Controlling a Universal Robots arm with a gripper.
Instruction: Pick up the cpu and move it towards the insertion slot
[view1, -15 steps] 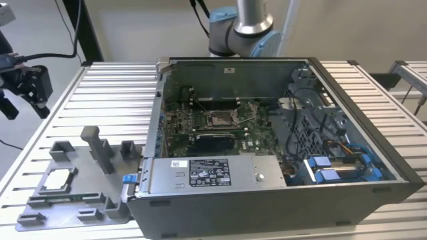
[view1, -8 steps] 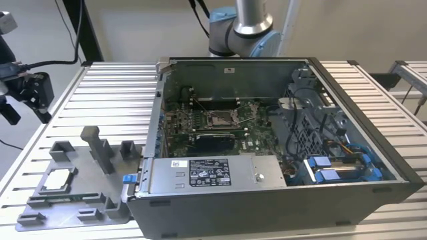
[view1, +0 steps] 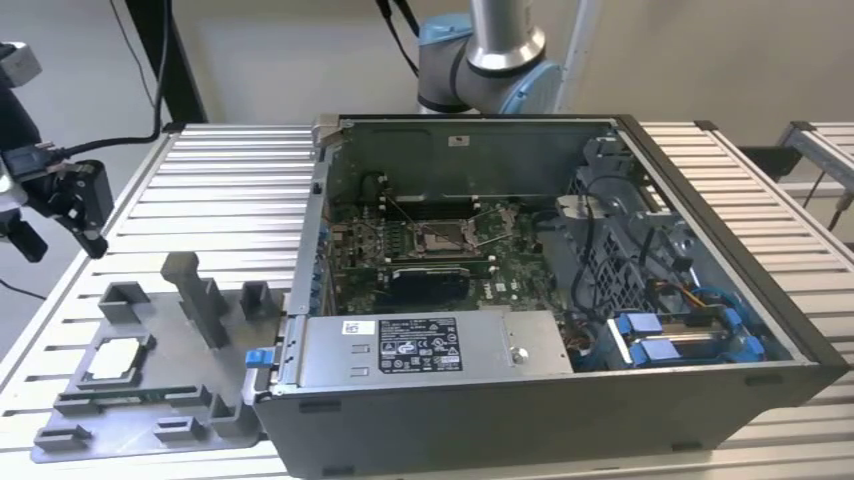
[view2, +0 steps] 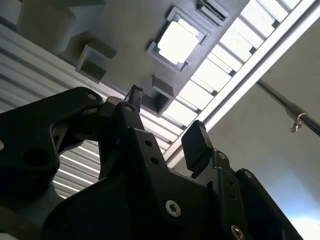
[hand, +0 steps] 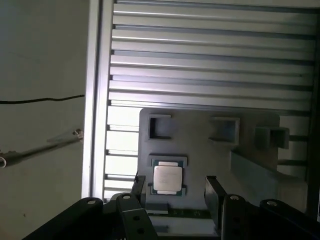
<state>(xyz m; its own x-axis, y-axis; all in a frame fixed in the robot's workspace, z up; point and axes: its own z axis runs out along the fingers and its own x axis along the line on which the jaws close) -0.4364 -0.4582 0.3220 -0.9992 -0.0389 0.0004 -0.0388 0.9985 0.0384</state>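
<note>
Status: nothing picked up yet. The cpu (view1: 115, 358) sits flat in its square pocket on the grey holder plate (view1: 174, 355). The plate is on the slatted bench (view1: 227, 190) at the exterior view's left, outside the computer case (view1: 534, 420). The tool (view1: 58, 237) hangs in the air above the bench near the plate's far end, clear of the cpu and touching nothing. In both wrist views its fingers (hand: 212, 192) are spread wide with nothing between them. In the first wrist view the cpu (hand: 167, 178) falls roughly between the two fingers, with a clear gap down to it, so I read this as rough alignment only, no descent. The insertion slot (view1: 443, 237) is inside the case, in the middle of the green circuit board (view1: 514, 285). It has a silver frame and looks empty; can't tell if the lever is latched. Slot and cpu are well apart, with the case wall between them. Grasp, lift and carry toward the slot are all not done, so nearly the whole task is left.
</note>
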